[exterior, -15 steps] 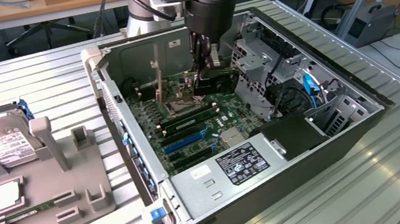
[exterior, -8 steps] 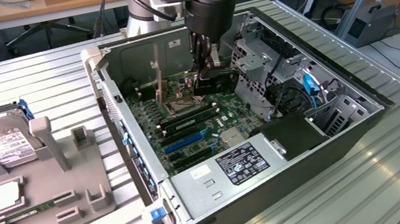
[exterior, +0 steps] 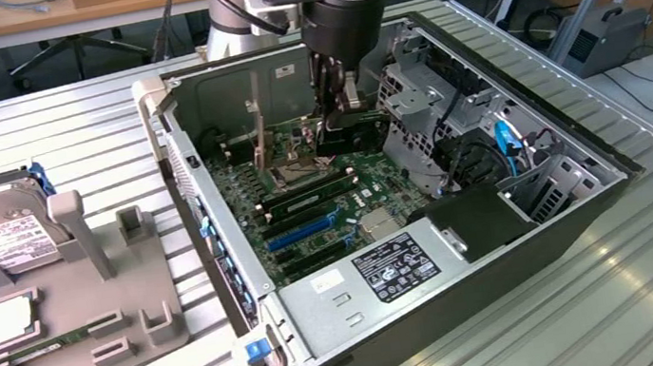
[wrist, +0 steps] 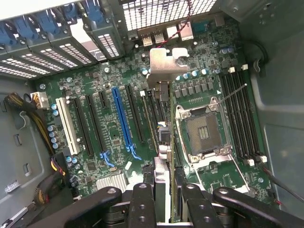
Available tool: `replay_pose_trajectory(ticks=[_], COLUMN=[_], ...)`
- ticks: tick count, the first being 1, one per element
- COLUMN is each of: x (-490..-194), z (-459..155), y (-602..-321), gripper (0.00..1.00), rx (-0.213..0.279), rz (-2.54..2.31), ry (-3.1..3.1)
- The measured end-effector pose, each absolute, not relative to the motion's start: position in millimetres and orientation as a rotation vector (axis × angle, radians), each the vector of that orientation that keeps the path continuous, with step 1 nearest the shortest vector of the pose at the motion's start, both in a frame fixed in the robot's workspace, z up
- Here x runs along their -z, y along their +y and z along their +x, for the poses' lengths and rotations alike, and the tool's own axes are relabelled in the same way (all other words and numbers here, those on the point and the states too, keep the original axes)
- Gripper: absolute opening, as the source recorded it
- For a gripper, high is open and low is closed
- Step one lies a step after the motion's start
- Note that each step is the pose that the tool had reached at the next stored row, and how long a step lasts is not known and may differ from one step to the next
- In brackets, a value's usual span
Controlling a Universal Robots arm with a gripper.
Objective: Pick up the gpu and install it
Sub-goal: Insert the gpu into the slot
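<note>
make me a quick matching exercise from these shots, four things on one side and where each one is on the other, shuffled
Things:
1. gpu
2. hard drive
3. tool
4. empty cpu socket

Places:
A. standing in the grey fixture outside the case, on the exterior view's left
B. on the motherboard, beside the held card
C. held edge-on in the tool, above the motherboard
D. lowered inside the open computer case, closed on the card

Pairs: 1-C, 2-A, 3-D, 4-B
</note>
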State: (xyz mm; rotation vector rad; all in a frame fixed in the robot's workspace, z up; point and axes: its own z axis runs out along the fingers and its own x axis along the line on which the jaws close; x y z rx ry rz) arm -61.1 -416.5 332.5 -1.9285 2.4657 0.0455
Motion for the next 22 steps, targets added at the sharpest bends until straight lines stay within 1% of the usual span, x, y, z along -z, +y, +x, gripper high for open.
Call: replay_pose_trajectory(ticks=[22], x=[-332.2], z=[-61.1], y=[-416.5], gripper=[0.27], rx=[-0.046], rz=[-1.961], ry=[2.44])
